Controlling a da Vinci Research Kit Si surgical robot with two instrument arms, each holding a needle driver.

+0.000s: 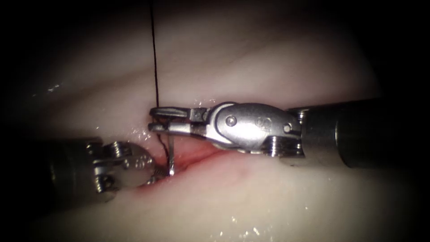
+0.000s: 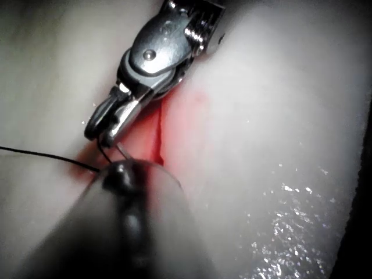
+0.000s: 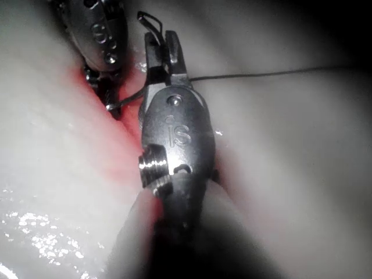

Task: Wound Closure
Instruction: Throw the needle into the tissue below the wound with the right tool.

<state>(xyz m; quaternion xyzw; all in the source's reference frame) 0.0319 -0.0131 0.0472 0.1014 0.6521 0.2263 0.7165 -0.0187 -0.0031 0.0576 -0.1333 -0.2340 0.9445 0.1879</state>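
The cut (image 1: pixel 197 157) runs across the tissue (image 1: pixel 268 201), edged with red fluid. My left tool (image 1: pixel 163 172) comes in at the cut's left end, its jaws shut on the needle (image 1: pixel 171 154) at the low end of the part that shows. From there the needle rises steeply out of the cut to just under my right tool (image 1: pixel 153 118), whose jaws stand parted above it and hold nothing firmly. Dark thread (image 1: pixel 154 58) runs from those jaws straight up. In the right wrist view the right tool (image 3: pixel 163 43) has thread (image 3: pixel 261 74) trailing off it, with the needle (image 3: pixel 125 103) beside it.
Wet, glistening tissue surrounds the cut on both sides. In the left wrist view the right tool (image 2: pixel 102 131) hangs over the red cut (image 2: pixel 152 131), with the thread (image 2: pixel 40 154) running off across the tissue.
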